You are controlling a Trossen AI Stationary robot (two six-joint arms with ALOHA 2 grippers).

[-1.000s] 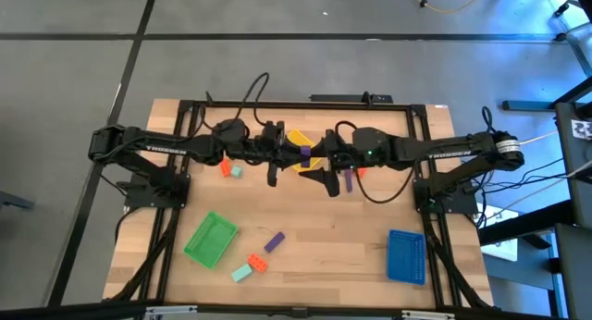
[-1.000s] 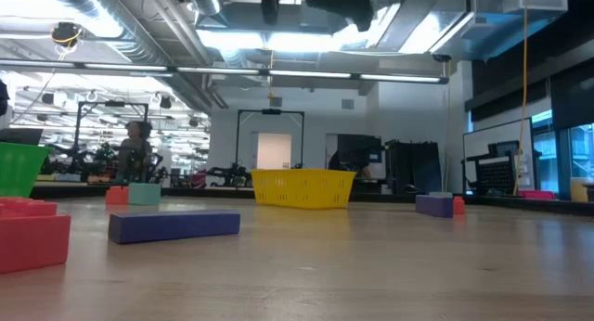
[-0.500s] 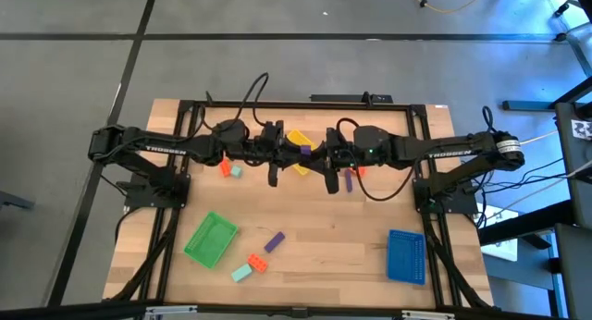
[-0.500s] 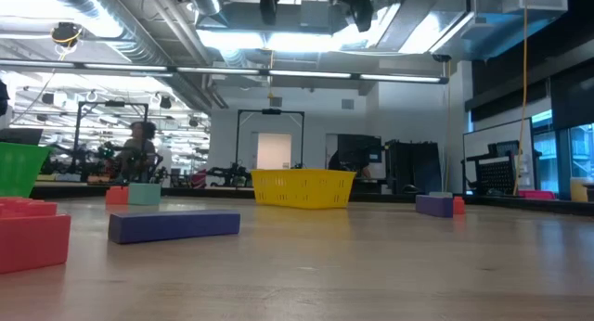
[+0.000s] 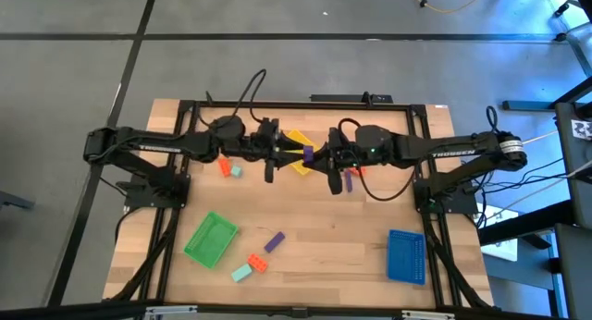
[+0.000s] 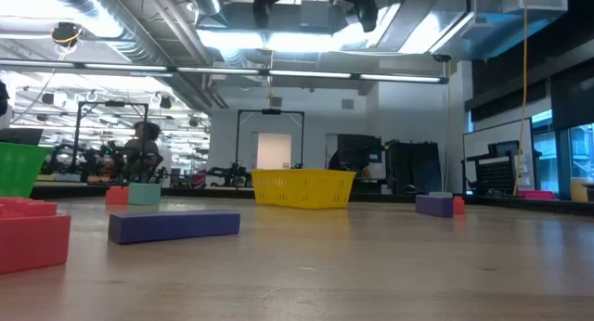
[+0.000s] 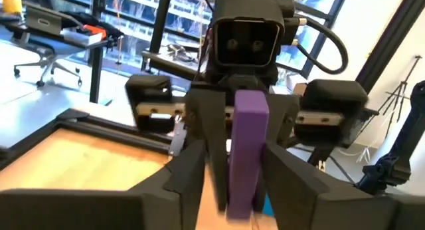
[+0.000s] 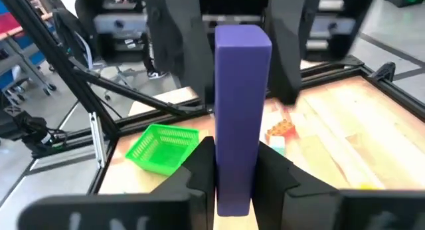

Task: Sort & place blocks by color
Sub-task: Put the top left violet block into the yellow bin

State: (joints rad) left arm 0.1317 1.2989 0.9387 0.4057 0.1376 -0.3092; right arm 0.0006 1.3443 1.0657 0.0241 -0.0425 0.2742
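The purple block (image 8: 242, 117) stands upright, clamped between the right gripper's (image 5: 319, 159) fingers (image 8: 199, 170), raised above the yellow tray (image 5: 298, 138). The left gripper (image 5: 287, 153) faces it, jaws parted around the block's far end. Another purple block (image 5: 349, 179) lies just beside.

A purple block (image 8: 242, 110) is seen between dark fingers (image 8: 199, 170). Green tray (image 5: 211, 239), blue tray (image 5: 405, 255) and yellow tray (image 5: 298, 139) are laid on the pale wood-grained worktop (image 5: 324, 237).

wooden table (image 5: 324, 237) with trays (image 5: 211, 239) and blocks (image 5: 274, 240)
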